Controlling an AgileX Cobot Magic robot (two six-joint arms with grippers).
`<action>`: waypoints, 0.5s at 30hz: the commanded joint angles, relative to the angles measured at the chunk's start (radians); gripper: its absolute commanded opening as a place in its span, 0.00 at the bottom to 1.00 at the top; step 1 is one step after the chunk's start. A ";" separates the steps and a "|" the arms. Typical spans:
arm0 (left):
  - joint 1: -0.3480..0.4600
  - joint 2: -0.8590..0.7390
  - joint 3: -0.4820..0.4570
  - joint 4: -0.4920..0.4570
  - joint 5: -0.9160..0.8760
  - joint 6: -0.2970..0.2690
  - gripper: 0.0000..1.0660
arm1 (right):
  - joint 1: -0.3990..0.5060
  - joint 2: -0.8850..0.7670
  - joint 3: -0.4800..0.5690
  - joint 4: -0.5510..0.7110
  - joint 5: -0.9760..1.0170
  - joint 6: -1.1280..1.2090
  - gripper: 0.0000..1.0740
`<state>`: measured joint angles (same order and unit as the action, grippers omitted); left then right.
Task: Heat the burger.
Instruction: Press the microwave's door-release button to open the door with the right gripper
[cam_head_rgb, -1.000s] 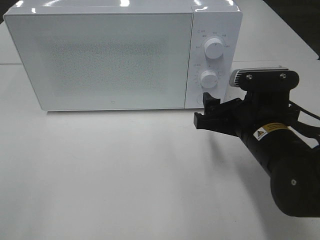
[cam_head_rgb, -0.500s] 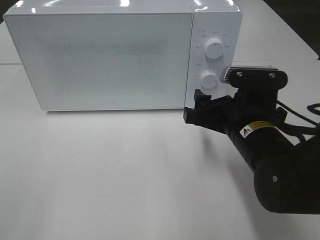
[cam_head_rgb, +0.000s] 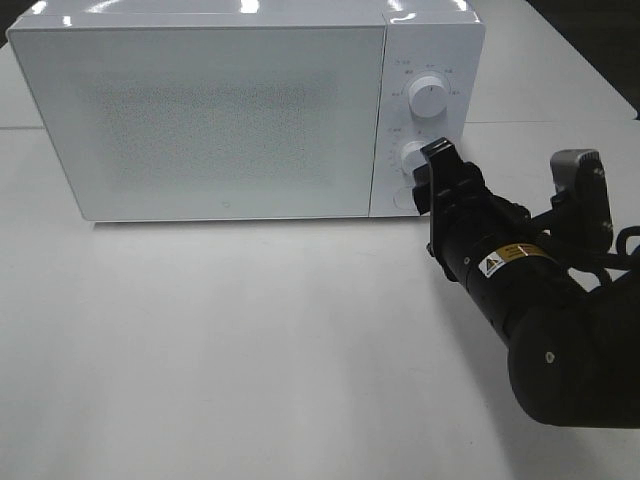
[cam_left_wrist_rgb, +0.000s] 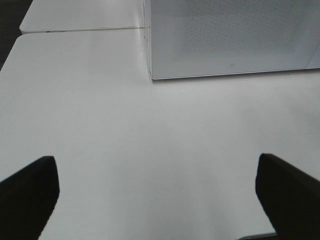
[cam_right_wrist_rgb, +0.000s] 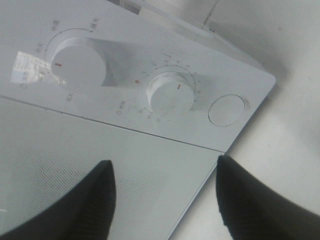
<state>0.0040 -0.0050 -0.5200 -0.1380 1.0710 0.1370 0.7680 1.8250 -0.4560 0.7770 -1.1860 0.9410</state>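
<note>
The burger is out of view in every frame. The white microwave (cam_head_rgb: 200, 110) stands at the back of the table with its door shut. My right gripper (cam_head_rgb: 436, 182) hangs just in front of the control panel, by the lower knob (cam_head_rgb: 415, 157), with its wrist rolled onto its side. In the right wrist view my right gripper (cam_right_wrist_rgb: 164, 162) has its two dark fingers apart with nothing between them, and the lower knob (cam_right_wrist_rgb: 172, 94) lies just beyond. My left gripper (cam_left_wrist_rgb: 157, 167) is open over bare table, short of the microwave (cam_left_wrist_rgb: 230, 35)'s near left corner.
The panel also carries an upper knob (cam_head_rgb: 428, 98) and a round button (cam_right_wrist_rgb: 225, 110) under the lower knob. The white table (cam_head_rgb: 250, 340) spreads in front of the microwave. A seam to a second table (cam_left_wrist_rgb: 80, 29) runs behind the left side.
My right arm has rolled its wrist a quarter turn and swung the gripper up from the panel's bottom corner to the lower knob. Its jaws have narrowed. The left gripper stays as before.
</note>
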 joint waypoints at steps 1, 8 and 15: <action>0.004 -0.016 0.001 0.002 0.001 -0.006 0.94 | 0.000 -0.001 -0.007 0.000 0.028 0.180 0.36; 0.004 -0.016 0.001 0.002 0.001 -0.006 0.94 | 0.000 -0.001 -0.007 0.002 0.054 0.274 0.10; 0.004 -0.016 0.001 0.002 0.001 -0.006 0.94 | 0.000 0.003 -0.007 0.061 0.137 0.308 0.00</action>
<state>0.0040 -0.0050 -0.5200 -0.1380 1.0710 0.1370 0.7680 1.8250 -0.4560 0.8270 -1.0720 1.2300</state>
